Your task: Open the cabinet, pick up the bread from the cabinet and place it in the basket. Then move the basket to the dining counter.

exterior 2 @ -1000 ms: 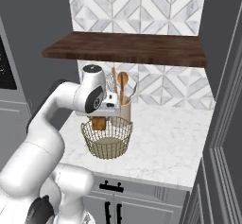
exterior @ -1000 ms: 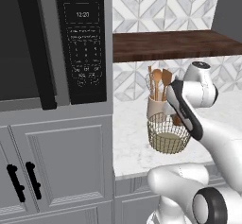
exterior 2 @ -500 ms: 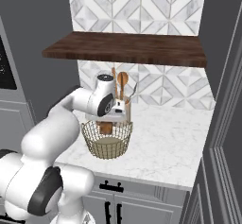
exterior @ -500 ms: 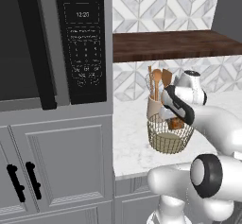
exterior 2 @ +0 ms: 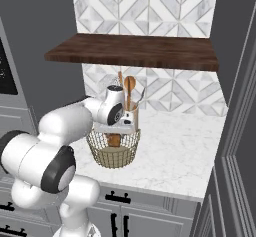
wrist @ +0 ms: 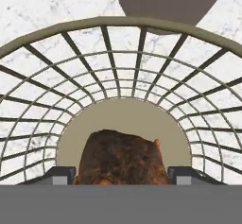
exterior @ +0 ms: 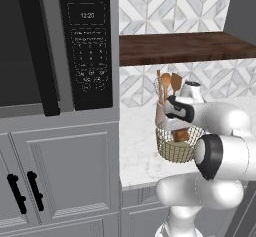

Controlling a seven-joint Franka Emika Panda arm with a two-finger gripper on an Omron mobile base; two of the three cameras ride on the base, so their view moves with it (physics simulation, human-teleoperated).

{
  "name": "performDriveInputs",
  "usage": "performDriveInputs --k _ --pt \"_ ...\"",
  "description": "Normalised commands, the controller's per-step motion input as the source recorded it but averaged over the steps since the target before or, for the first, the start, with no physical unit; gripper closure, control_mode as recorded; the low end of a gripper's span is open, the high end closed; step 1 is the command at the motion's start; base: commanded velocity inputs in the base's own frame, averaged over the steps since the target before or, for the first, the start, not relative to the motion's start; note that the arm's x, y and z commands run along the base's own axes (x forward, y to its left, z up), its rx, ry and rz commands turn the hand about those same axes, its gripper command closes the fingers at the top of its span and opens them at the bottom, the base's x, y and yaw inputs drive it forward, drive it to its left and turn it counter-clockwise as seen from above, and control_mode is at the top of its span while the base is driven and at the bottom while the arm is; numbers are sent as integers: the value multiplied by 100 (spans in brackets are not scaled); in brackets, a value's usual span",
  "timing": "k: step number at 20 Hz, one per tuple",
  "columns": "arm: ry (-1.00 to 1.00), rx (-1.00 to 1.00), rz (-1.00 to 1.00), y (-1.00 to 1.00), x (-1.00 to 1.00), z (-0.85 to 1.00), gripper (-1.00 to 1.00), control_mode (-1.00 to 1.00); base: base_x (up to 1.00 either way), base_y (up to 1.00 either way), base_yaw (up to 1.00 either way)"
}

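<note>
While arm folded lower than a second before, I saw gripper (wrist: 121, 176) sunk into basket (exterior 2: 114, 150) on marble worktop (exterior 2: 185, 153), where earlier it sat higher at rim. Fingers (wrist: 60, 175) stood apart, flanking bread (wrist: 122, 159), which sat over tan base; whether clamped, cannot tell. Utensil pot (exterior 2: 131, 117) just behind basket.

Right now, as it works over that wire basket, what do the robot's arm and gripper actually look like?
The arm is made of glossy white, rounded shell segments joined by dark grey to black rings at the joints. A black joint cap faces the left base camera. No cables are visible. The gripper ends in two small dark grey, blocky finger tips.
</note>
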Motion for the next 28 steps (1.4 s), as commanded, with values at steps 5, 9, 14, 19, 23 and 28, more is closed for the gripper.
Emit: performDriveInputs --k 5,9,14,19,23,28 --pt "3 0 0 -3 25 -41 100 -100 0 0 0" --pt "0 0 0 0 12 -45 100 -100 0 0 0" --pt "0 0 0 0 6 -40 100 -100 0 0 0" --pt "0 0 0 0 -7 -4 -100 -100 0 0 0" --pt "-1 0 -2 0 -22 5 -100 -100 0 0 0" --pt "-7 -3 0 0 -27 19 -100 -100 0 0 0"
